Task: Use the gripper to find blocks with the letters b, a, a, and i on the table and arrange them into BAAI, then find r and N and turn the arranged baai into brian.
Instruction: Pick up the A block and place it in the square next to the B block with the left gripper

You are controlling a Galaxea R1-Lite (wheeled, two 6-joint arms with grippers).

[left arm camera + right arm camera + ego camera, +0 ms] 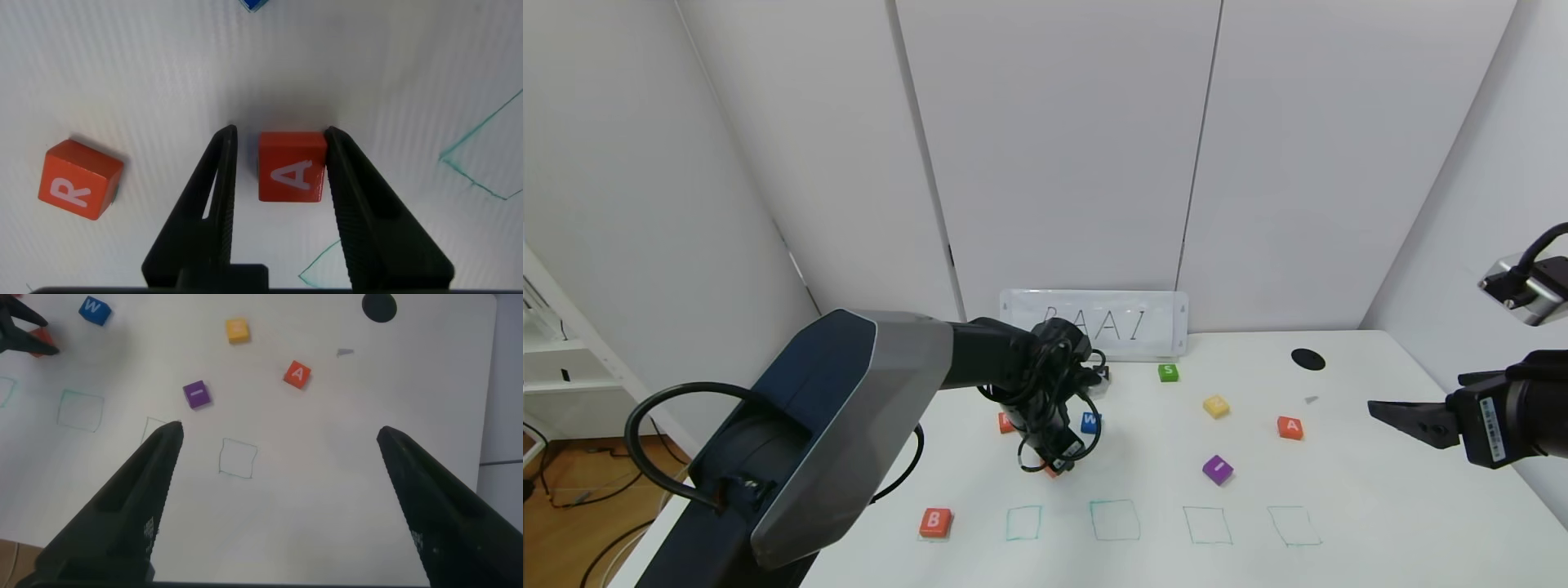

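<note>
Block A [291, 166]: square, orange-red | left gripper [280, 139]: ribbed fingers flanking, one touching, not clenched | right gripper [278, 441]: spread

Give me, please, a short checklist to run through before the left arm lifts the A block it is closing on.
1. A block sits between the left gripper fingers: ok.
2. Both fingers touch it: not ok; one side shows a gap.
3. R block stays outside the fingers: ok.
4. B block already stands in the row: ok.
5. Outline beside B is free: ok.
6. Right gripper is open, away at the table's right: ok.
</note>
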